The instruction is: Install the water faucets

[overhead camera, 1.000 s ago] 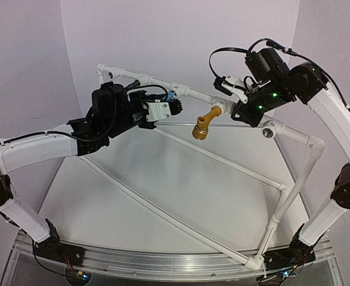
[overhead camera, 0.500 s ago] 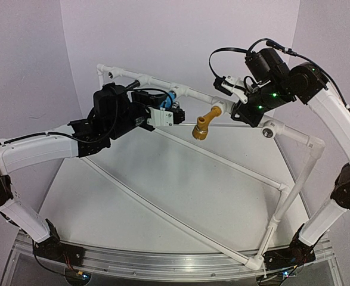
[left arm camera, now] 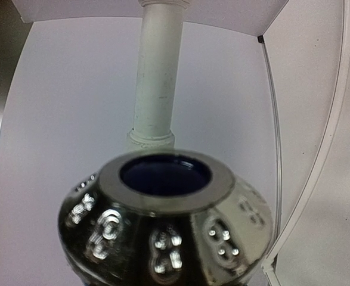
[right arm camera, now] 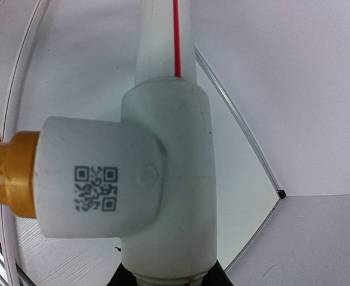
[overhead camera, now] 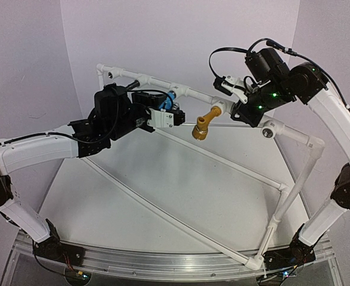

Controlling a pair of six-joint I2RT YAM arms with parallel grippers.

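Right ahead of the left hand (overhead camera: 170, 113), the blue faucet (overhead camera: 171, 98) is pointing away into the pipe frame (overhead camera: 192, 92), can't tell if it's pinched.

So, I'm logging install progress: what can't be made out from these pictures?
- Whether the left fingers grip the blue faucet: top view, too small; left wrist view, a blurred dark rounded part fills the foreground.
- Yellow faucet: right wrist view, cut off by the left edge beside the tee fitting.
- Whether the dark piece is the black faucet: top view, too small.
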